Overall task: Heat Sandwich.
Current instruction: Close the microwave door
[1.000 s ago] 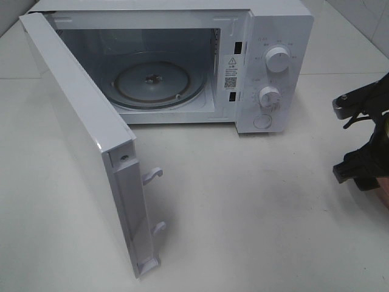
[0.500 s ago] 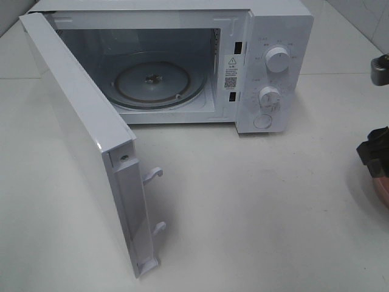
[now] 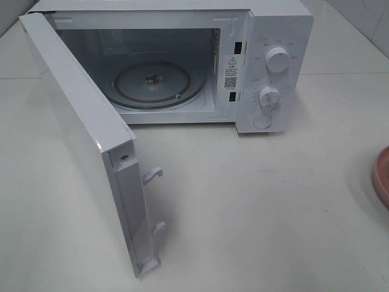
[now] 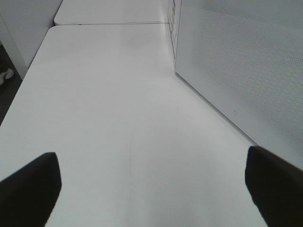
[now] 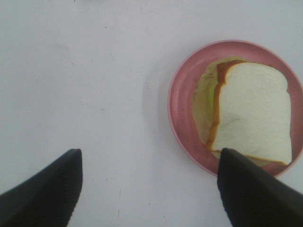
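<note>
The sandwich (image 5: 253, 111), white bread with a tan crust and green-yellow filling, lies on a pink round plate (image 5: 182, 104) in the right wrist view. My right gripper (image 5: 149, 189) hovers above the table beside it, open and holding nothing, and one fingertip (image 5: 251, 189) overlaps the plate's rim in the picture. In the exterior view only the plate's edge (image 3: 383, 176) shows at the far right, and neither gripper is visible there. My left gripper (image 4: 151, 189) is open over bare table, with nothing between its fingers.
The white microwave (image 3: 273, 36) stands at the back with its door (image 3: 79, 121) swung wide toward the front left. Its glass turntable (image 3: 159, 82) is bare. In the left wrist view the door's outer face (image 4: 246, 61) is close by.
My right arm has drawn off to the right and left the exterior view, uncovering the pink plate's edge. The microwave and its door have not moved.
</note>
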Available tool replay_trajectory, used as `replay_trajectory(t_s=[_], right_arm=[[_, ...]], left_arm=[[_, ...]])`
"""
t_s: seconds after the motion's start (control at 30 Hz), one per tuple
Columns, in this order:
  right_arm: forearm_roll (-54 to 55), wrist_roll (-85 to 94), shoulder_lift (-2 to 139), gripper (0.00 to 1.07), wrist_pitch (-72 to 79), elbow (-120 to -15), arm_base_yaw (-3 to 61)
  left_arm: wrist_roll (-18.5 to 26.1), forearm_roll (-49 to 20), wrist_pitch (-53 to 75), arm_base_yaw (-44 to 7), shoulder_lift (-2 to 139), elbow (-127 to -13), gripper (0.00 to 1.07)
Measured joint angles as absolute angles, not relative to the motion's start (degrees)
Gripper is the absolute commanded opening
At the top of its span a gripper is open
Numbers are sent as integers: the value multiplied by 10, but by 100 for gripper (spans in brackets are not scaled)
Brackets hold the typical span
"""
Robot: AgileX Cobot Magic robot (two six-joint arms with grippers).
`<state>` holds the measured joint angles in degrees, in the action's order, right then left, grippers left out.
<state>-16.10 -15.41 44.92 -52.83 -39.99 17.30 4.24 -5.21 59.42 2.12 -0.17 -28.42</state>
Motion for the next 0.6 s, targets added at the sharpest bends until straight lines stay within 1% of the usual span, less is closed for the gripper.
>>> replay_trajectory(t_s=[0.47,0.53,0.6], right_arm=[[-159,-144,310,76,-582,-398,173],[-155,-139,269,76,-583,-380,170],[-152,-137,257,76,-583,-374,165]], left_arm=[[42,-52,594,21,-2,-284,101],[42,-52,594,21,-2,-284,101],[42,-52,594,21,-2,-284,101]])
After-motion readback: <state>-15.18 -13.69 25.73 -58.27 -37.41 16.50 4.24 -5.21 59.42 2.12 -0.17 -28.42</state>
